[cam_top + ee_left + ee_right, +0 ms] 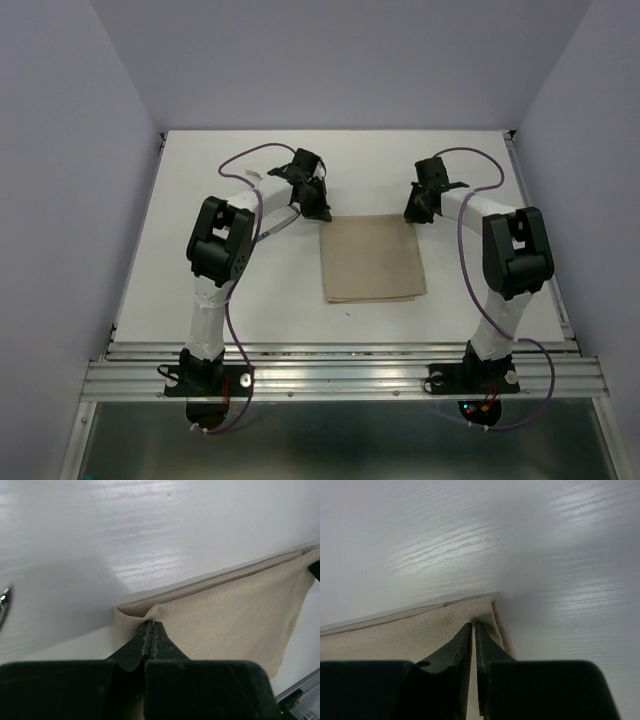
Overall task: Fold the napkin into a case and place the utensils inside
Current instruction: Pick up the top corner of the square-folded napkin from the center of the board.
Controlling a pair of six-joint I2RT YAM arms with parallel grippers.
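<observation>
- Closest to the lens, the left gripper (149,626) is clamped on the napkin (372,258) at its 11 o'clock corner, where a small pucker is raised.
- At table (200,290) centre the napkin is laid flat and doubled, with layered edges showing along its far side.
- Its cloth is matte, woven and beige. It is judged light, limp and non-slippery, so corner holds with all layers pinched together are advised.
- At 1 o'clock, the right gripper (473,626) is closed on the other far corner, with cloth nipped between its dark tapered fingers.

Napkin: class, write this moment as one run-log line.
napkin: on table; left end effector: shut on far-left corner; right end effector: shut on far-right corner
</observation>
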